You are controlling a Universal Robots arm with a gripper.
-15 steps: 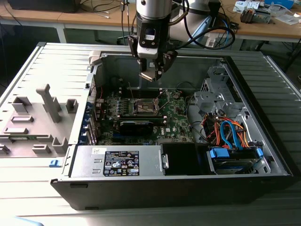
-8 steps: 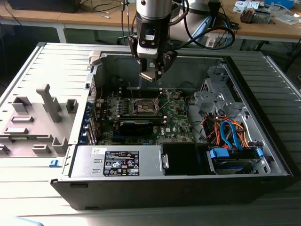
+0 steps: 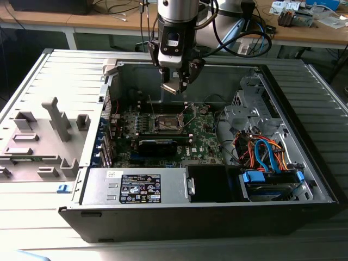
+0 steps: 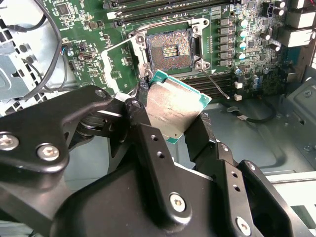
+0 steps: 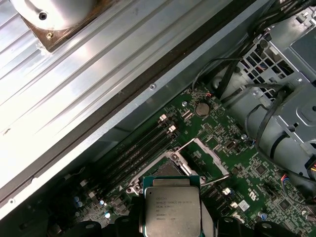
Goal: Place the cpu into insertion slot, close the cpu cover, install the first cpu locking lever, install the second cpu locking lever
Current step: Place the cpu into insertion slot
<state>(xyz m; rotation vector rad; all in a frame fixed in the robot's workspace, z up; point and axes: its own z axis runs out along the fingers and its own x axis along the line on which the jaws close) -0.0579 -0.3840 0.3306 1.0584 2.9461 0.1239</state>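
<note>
The claw (image 4: 172, 129) pinches the cpu (image 4: 174, 106) by two opposite edges, the fingers pressed against its green border and its silvery face showing in both wrist views. The chip hangs tilted in the air, touching nothing else. Below the claw, on the green circuit board (image 4: 89, 54) inside the open computer case (image 3: 217, 223), lies the insertion slot (image 4: 170, 49), bare with its dark centre exposed. Just beside the slot, the cpu cover (image 5: 213, 157) stands swung up.
</note>
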